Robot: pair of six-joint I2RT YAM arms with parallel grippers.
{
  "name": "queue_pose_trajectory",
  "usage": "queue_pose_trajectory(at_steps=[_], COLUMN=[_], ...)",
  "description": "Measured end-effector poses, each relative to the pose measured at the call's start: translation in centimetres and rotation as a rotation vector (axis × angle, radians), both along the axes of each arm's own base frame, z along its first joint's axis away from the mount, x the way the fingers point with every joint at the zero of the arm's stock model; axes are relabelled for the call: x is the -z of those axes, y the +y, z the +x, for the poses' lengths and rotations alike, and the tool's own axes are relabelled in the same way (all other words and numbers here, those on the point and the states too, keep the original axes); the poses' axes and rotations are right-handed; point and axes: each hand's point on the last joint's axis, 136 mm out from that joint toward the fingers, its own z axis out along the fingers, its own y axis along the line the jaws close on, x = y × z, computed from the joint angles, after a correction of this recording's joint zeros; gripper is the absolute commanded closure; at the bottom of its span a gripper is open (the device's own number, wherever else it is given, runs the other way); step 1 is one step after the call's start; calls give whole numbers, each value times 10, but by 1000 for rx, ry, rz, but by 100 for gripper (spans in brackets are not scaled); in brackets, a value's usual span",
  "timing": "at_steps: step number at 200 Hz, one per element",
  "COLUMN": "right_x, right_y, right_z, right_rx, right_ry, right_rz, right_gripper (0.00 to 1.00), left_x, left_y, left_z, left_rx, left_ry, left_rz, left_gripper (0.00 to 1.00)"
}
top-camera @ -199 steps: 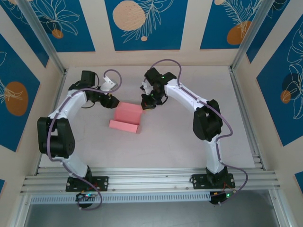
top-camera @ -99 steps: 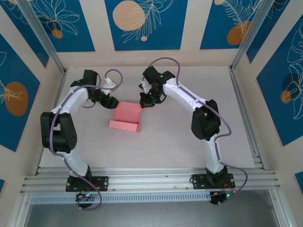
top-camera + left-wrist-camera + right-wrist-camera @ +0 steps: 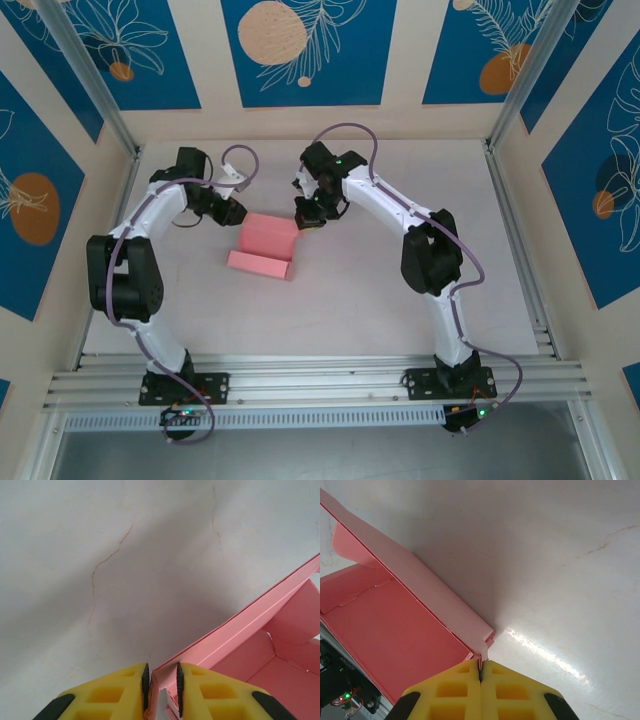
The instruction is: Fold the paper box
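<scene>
1. Mid-bench (image 3: 380, 290), toward the far side, the paper box (image 3: 268, 240) lies btwn both arms. In top view the wrists hide the fingertips.
2. Wrist views cut the box off at frame edges.
3. Thin pale-pink card, matte, creased walls, shallow tray shape. Bench pale w/ hairline cracks.
4. Long axis approx left-right, open side up.
5. L tool (image 3: 161, 680) closing on the box's left corner. R tool (image 3: 481, 667) pinched tight on the right corner's edge.
</scene>
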Motion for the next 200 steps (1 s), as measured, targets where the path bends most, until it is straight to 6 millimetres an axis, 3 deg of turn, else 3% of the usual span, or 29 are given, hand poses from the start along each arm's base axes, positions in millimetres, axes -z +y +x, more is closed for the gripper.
queue_pose_trajectory(at_steps=[21, 52, 90, 142, 171, 200], right_x=[0, -1, -2, 0, -13, -40], right_y=[-1, -2, 1, -5, -18, -32], right_z=[1, 7, 16, 17, 3, -17], right_rx=[4, 24, 41, 27, 15, 16], right_ry=[-2, -11, -30, -95, -168, -273], right_rz=[-3, -7, -10, -43, -27, 31], right_gripper=[97, 94, 63, 27, 17, 17], left_x=[0, 2, 15, 13, 13, 14], left_y=[-1, -2, 1, 2, 2, 2], left_z=[0, 4, 10, 16, 18, 17], left_rx=[-3, -45, -128, -142, -138, -137], left_ry=[3, 5, 10, -12, -23, -21], left_rz=[-5, -7, 14, 18, 19, 21], left_gripper=[82, 100, 100, 100, 100, 100])
